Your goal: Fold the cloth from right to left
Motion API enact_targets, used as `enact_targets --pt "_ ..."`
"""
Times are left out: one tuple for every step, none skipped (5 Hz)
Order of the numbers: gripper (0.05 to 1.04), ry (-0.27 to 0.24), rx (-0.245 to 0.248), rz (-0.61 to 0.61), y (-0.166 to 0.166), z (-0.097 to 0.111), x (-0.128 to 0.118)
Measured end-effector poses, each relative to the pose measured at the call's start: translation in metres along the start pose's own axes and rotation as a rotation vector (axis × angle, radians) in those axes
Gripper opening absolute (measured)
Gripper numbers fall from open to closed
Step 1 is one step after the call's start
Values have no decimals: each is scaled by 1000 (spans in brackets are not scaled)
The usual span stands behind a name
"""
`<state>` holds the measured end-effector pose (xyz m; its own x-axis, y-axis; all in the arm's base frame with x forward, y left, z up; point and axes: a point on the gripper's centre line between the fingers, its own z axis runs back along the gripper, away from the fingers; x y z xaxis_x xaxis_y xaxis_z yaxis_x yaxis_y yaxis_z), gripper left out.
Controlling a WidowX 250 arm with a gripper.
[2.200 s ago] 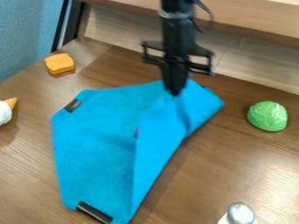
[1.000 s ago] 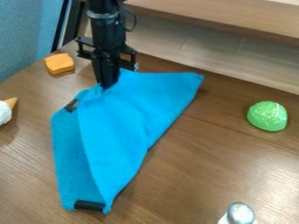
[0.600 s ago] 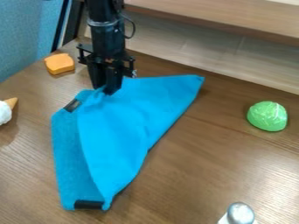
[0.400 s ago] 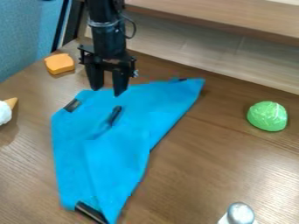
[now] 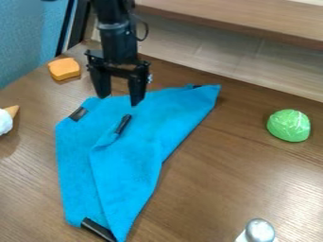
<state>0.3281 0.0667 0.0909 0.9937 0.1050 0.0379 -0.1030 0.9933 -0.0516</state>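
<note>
Releasing cleanly: one blue cloth (image 5: 72,165), part-folded leftward on the wooden table (image 5: 240,175); one gripper (image 5: 119,100) above, fingers spread, holding nothing, which we should lift straight up, sparing the turned-over flap (image 5: 126,163) any drag.

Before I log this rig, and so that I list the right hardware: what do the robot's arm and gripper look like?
The arm is black and cylindrical, with a lighter grey band around it and a thin dark cable looping beside it. The gripper is black too, with a crossbar and two dark, tapering fingers.
</note>
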Motion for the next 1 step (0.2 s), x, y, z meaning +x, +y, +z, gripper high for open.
enact_targets --pt "999 -24 -5 -44 -25 9 10"
